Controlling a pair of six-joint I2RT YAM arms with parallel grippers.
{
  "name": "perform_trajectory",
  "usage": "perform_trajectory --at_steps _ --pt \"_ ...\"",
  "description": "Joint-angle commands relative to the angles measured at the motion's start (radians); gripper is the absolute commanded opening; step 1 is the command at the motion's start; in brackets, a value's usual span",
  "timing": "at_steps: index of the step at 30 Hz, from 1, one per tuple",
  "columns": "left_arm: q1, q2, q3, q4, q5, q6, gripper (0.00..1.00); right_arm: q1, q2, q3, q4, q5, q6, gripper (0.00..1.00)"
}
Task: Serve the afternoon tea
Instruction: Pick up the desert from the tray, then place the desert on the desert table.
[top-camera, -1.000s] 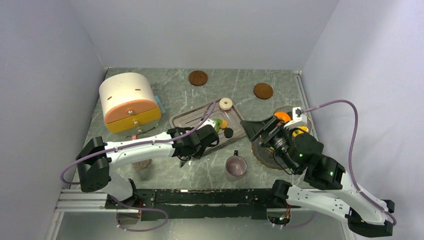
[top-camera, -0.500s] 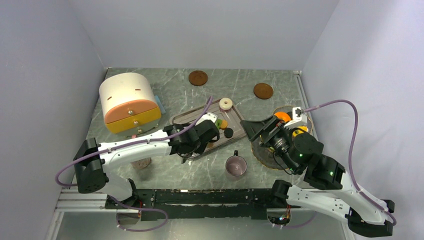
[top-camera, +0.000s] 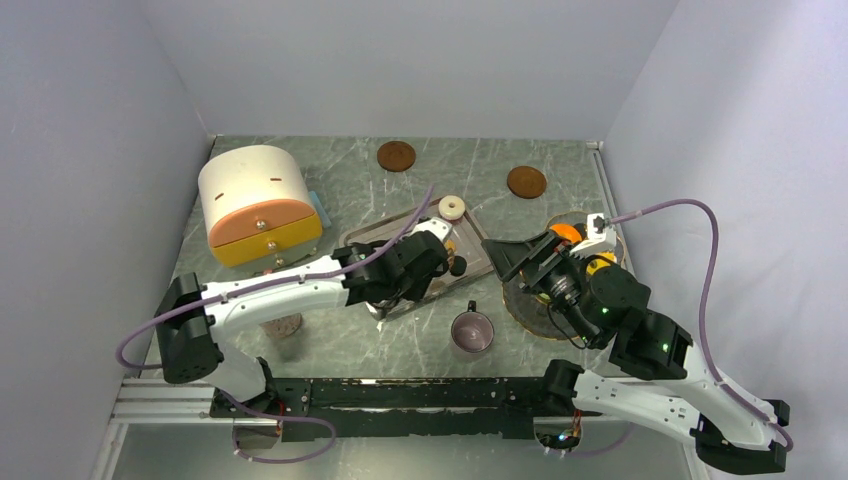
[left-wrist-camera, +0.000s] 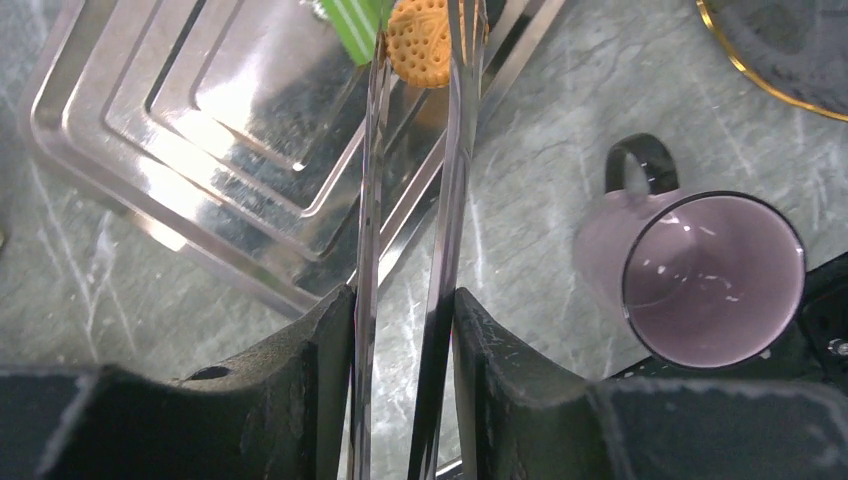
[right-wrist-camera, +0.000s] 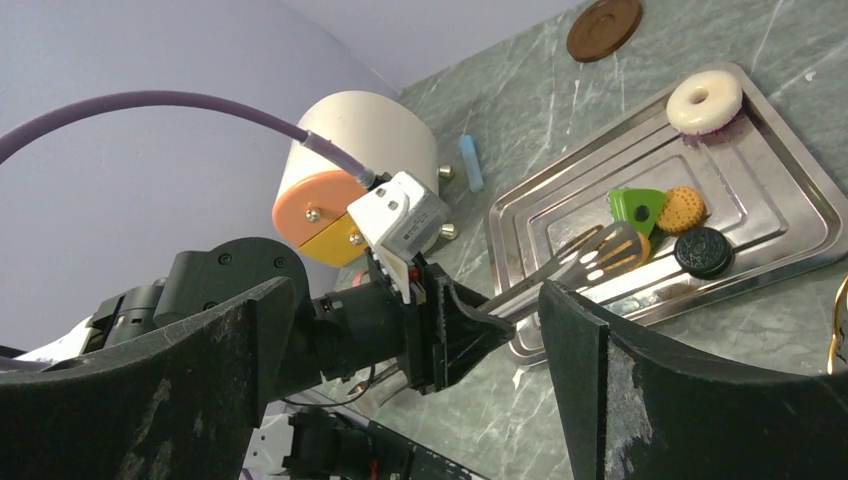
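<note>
My left gripper (top-camera: 405, 275) is shut on a pair of metal tongs (left-wrist-camera: 452, 180), one arm against each finger. The tong tips (right-wrist-camera: 605, 250) reach over the steel tray (top-camera: 365, 240) to an orange biscuit (left-wrist-camera: 420, 42), which shows between the two blades. A green treat (right-wrist-camera: 634, 207), a black cookie (right-wrist-camera: 703, 250) and a cream ring (right-wrist-camera: 704, 101) also lie on the tray. The pinkish mug (top-camera: 472, 331) stands upright and empty on the table, right of the tongs. My right gripper (top-camera: 525, 255) hangs open and empty, above the tray's right end.
A gold-rimmed round plate (top-camera: 530, 312) lies under the right arm with orange pieces (top-camera: 565, 233) on it. A cream and orange box (top-camera: 260, 205) stands at the back left. Two brown coasters (top-camera: 396, 155) (top-camera: 526, 181) lie near the back wall.
My left arm has carried the tongs up and right over the tray, bringing the tips to the treats. The right arm has stayed still.
</note>
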Motion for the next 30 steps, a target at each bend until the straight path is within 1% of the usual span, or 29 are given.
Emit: perform_trajectory --at_steps 1,13,20,30 --pt "-0.019 0.047 0.069 0.098 0.057 0.029 0.41 0.003 -0.01 0.023 0.004 0.028 -0.013 0.96" --pt "-0.086 0.199 0.199 0.192 0.143 0.042 0.39 0.003 -0.015 0.032 0.0 0.024 -0.011 0.96" --pt "-0.116 0.245 0.214 0.264 0.178 0.033 0.38 0.004 -0.015 0.034 0.007 0.02 -0.008 0.96" --pt "-0.142 0.299 0.239 0.315 0.204 0.032 0.37 0.004 -0.016 0.04 0.021 0.015 -0.01 0.96"
